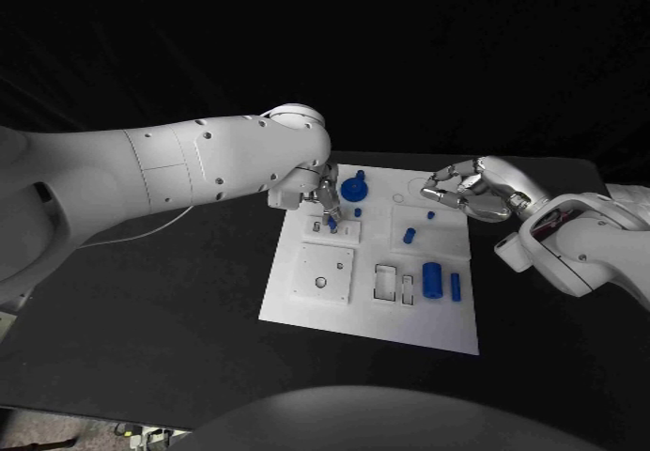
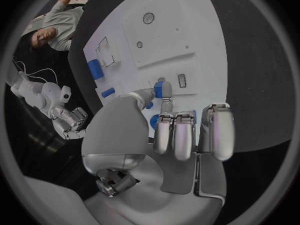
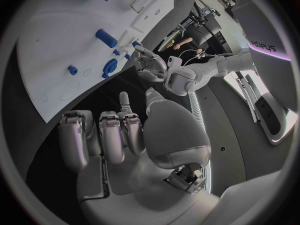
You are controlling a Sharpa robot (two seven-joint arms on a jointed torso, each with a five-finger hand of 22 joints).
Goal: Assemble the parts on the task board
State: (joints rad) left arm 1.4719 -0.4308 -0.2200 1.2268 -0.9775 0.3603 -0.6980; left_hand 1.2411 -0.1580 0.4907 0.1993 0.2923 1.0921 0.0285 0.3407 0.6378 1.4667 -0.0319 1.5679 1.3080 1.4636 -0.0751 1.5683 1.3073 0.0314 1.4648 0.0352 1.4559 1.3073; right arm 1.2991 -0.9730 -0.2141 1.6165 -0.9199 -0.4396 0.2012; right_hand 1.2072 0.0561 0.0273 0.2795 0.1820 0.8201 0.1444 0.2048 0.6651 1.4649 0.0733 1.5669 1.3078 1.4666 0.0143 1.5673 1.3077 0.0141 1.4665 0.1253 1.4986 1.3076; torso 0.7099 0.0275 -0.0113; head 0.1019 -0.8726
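Observation:
The white task board (image 1: 315, 305) lies in the middle of the black table. My left hand (image 1: 317, 195) hovers over its far left corner and pinches a small blue part (image 1: 333, 225) between thumb and finger, just above a small plate with a slot (image 2: 182, 80). In the left wrist view the blue part (image 2: 159, 90) sits at the fingertips. A round blue gear-like part (image 1: 355, 189) stands beside that hand. My right hand (image 1: 474, 189) hangs over the board's far right corner with its fingers curled in and nothing in them; the right wrist view shows the same hand (image 3: 119, 135).
A blue cylinder (image 1: 431, 278) and a thin blue piece (image 1: 456, 287) lie at the board's right side, next to rectangular cut-outs (image 1: 389, 282). A blue peg (image 1: 408, 235) stands mid-board. A square plate with holes (image 1: 327, 271) lies at the left. Black table surrounds the board.

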